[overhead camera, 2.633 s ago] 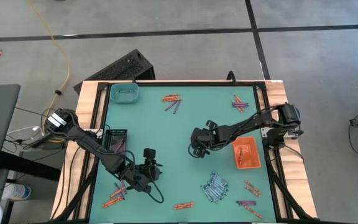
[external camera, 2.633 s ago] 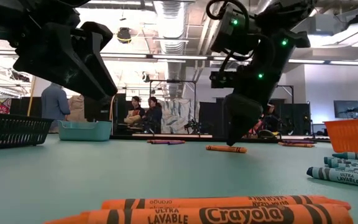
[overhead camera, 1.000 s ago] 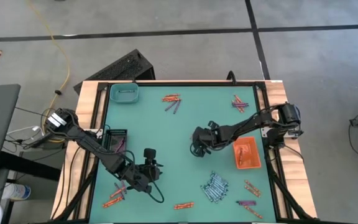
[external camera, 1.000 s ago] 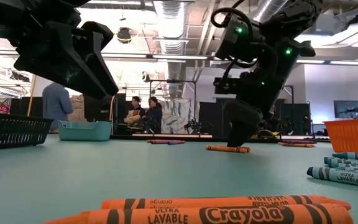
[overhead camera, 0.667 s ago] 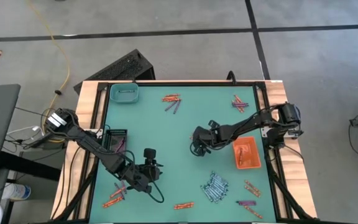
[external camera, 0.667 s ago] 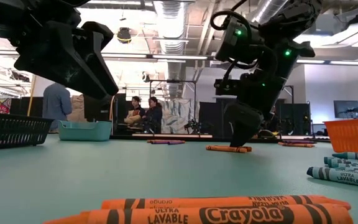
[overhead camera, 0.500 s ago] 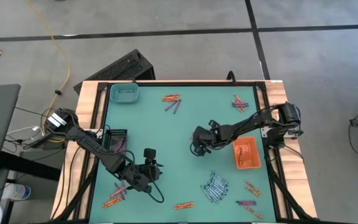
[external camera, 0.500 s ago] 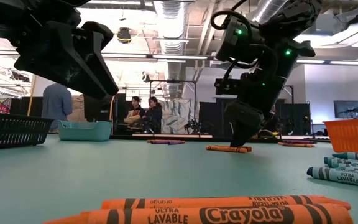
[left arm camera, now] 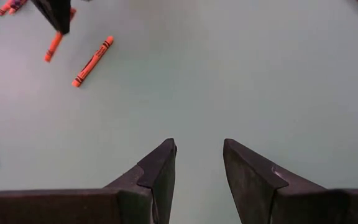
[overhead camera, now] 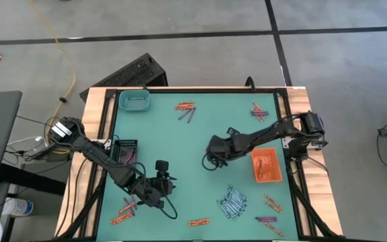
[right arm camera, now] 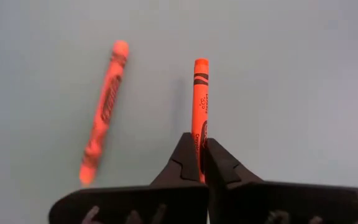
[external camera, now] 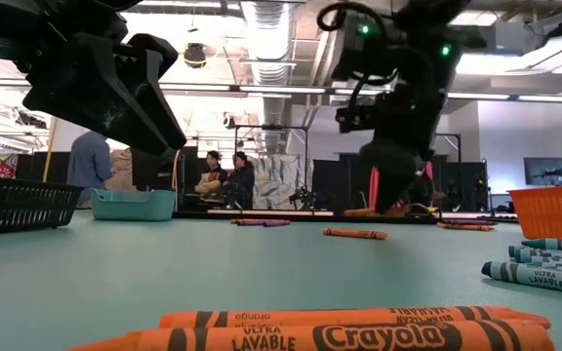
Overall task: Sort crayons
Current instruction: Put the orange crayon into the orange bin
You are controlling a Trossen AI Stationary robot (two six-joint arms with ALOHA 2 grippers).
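Teal tabletop (overhead camera: pixel 180 154): an orange crayon (right arm camera: pixel 200 112) is clamped by the closed right gripper (right arm camera: pixel 201 163), now lifted; left gripper (left arm camera: pixel 199 163) parted, empty.

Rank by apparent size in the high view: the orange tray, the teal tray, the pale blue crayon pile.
1. Orange tray, largest.
2. Teal tray, slightly smaller.
3. Pale blue crayon pile: its spread looks close to the teal tray's, so this rank is unsure.
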